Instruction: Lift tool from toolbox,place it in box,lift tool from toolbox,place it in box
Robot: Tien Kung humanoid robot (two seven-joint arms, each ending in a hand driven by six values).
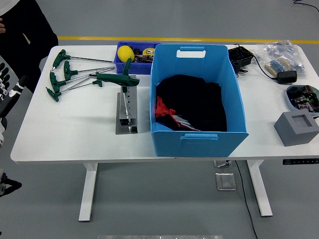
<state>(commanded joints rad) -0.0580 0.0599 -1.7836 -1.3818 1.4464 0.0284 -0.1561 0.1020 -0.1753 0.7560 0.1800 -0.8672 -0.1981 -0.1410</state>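
Head view gives you green T-handle tools (70, 74) lying far left on the table (75, 134), left of the blue box (197, 134). Only the left robot hand shows, so you cannot tell the right one's fingers.

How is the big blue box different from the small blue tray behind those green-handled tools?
The big blue box is light blue, tall and deep; the small blue tray is darker, low and shallow. The box holds black and red cloth; the tray holds a yellow object and small items. The box stands at the table's near edge, the tray at its far edge. Both are open-topped.
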